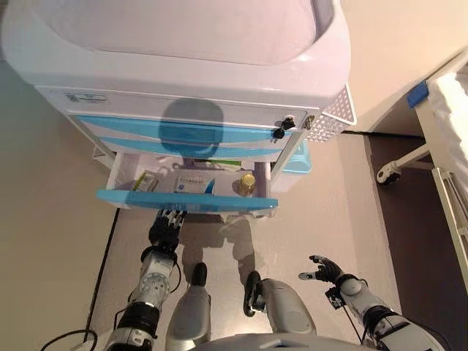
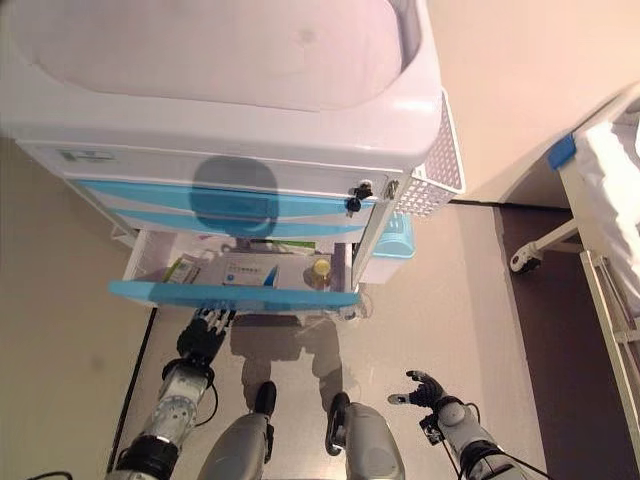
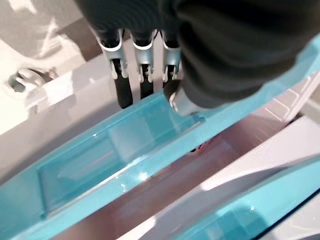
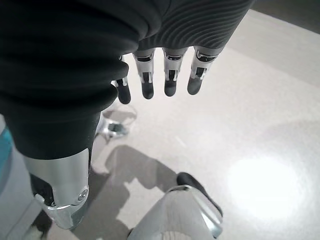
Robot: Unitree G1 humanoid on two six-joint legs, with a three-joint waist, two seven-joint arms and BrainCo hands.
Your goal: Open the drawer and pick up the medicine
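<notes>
The white cart's [image 1: 219, 80] lowest blue-fronted drawer [image 1: 186, 199] stands pulled out. Inside lie a white and blue medicine box [image 1: 194, 183], a small green-marked box [image 1: 150, 180] and a yellow-capped bottle [image 1: 248, 181]. My left hand [image 1: 164, 230] reaches up from below to the drawer front. In the left wrist view its fingers [image 3: 142, 65] dip behind the blue handle lip [image 3: 125, 130] and the thumb presses on the lip's outer side. My right hand [image 1: 327, 270] hangs low on the right over the floor, its fingers [image 4: 170, 75] relaxed and holding nothing.
Two closed blue drawers sit above the open one, with keys [image 1: 281, 128] in a lock at their right end. A white wire basket [image 1: 333, 117] and a light-blue bin [image 1: 300, 157] hang on the cart's right side. A bed frame with a wheel [image 1: 387, 172] stands at the right.
</notes>
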